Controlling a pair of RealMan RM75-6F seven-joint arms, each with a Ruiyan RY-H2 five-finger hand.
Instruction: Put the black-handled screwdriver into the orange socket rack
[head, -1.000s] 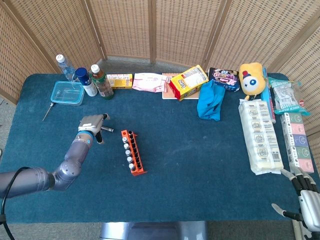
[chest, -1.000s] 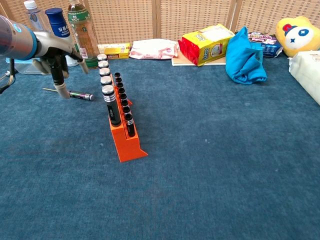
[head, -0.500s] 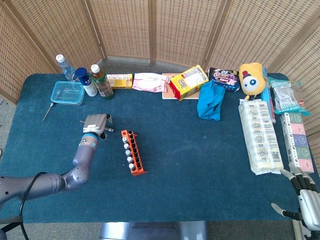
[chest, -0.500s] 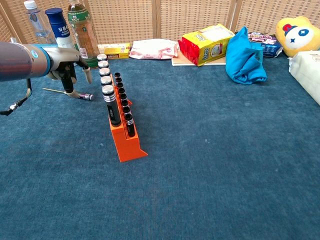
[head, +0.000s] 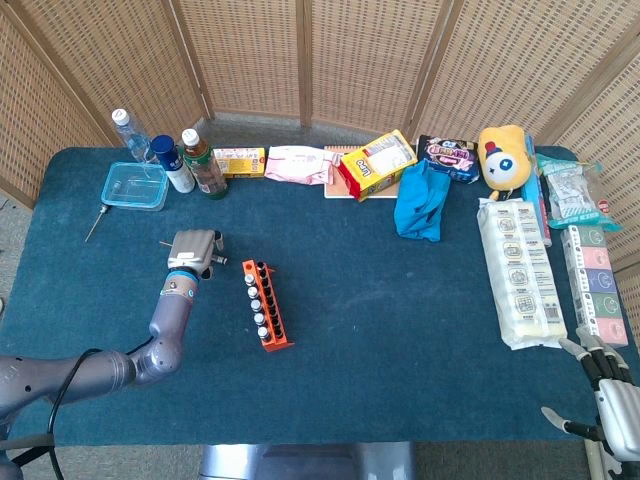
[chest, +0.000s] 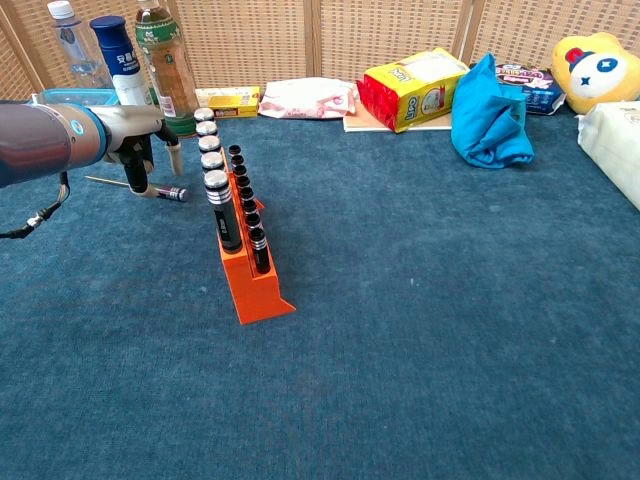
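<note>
The left hand (chest: 140, 140) had come lower and closer to the orange socket rack (chest: 245, 245) than it was one second before, when it hung higher and further out to the left of the rack. In the head view the left hand (head: 193, 250) stood just left of the far end of the rack (head: 268, 305). Its fingers (chest: 137, 175) pointed down and were spread a little; one dark fingertip reached the black-handled screwdriver (chest: 165, 191), but whether it really touched or only stood over it, I cannot tell. The hand held nothing. The screwdriver lay flat on the blue table cloth (chest: 420, 330), to the left of the rack and apart from it, its thin shaft pointing away from the rack; it had not moved. The rack stood in the same place, with its rows of sockets upright. The right hand (head: 612, 395) rested far to the right of the rack, at the near table edge, fingers loosely apart and empty, as before.
</note>
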